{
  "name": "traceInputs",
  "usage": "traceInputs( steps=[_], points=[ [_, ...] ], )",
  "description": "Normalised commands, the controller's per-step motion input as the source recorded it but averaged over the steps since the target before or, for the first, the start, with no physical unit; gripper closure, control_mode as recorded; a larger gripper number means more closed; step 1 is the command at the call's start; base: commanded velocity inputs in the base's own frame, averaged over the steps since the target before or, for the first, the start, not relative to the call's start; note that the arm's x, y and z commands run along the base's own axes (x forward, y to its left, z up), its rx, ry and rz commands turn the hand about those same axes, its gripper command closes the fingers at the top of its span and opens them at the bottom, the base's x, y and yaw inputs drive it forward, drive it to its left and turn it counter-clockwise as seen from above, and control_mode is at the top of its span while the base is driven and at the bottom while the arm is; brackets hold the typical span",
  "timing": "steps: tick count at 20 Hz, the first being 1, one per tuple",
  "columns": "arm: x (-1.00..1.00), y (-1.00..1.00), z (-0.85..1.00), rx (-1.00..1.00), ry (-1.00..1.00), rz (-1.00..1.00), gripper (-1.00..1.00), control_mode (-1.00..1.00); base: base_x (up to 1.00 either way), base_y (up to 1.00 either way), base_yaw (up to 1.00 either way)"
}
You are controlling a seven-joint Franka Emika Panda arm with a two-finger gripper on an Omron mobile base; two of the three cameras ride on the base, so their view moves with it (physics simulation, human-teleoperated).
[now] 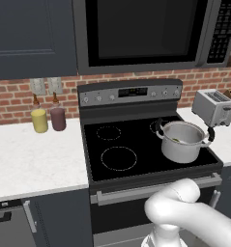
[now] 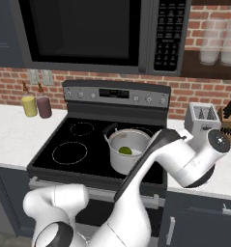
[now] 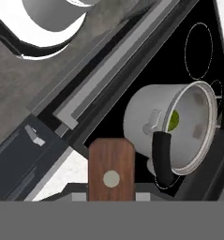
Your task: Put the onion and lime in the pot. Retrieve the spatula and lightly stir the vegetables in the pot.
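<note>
So far: the lime (image 2: 125,150) lies inside the pot (image 2: 128,150), low against the inner wall; the hand view shows the same green patch within the rim.
Pot: it stands on the front burner of the stove (image 1: 136,144) on the toaster's side, upright, both black handles clear.
Onion: I cannot find any purple ball in the pot or on the desk (image 1: 35,159) beside the stove, so whether it is already in is not something I can tell; part of the pot's floor is hidden by its own wall.
Spatula: a brown wooden slab with a pale round rivet (image 3: 111,174) rises at the bottom of the hand view, just in front of the pot; it looks like a utensil handle held along the hand, though I cannot confirm that it is the spatula.
Left to do: judging from this, the stirring, and perhaps the onion.
Arm: it rises beside the pot, elbow bent high, the wrist turned back toward the toaster (image 2: 202,119), on the desk next to the pot.
Fingers: their tips are hidden, so I cannot tell whether they are clenched or released.
</note>
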Motion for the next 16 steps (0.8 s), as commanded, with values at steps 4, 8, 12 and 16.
traceInputs(
  steps=[4,8,12,16],
  points=[
    [-0.16,0.50,0.82,0.51,0.20,0.00,1.00,-1.00,0.00,0.00,0.00],
    [-0.01,0.68,0.53,0.52,0.22,0.00,1.00,-1.00,0.00,0.00,0.00],
    [0.00,0.68,0.46,0.56,0.11,0.00,1.00,-1.00,0.00,0.00,0.00],
    [0.00,0.56,0.41,0.60,0.23,-0.02,1.00,-1.00,0.00,0.00,0.00]
  ],
)
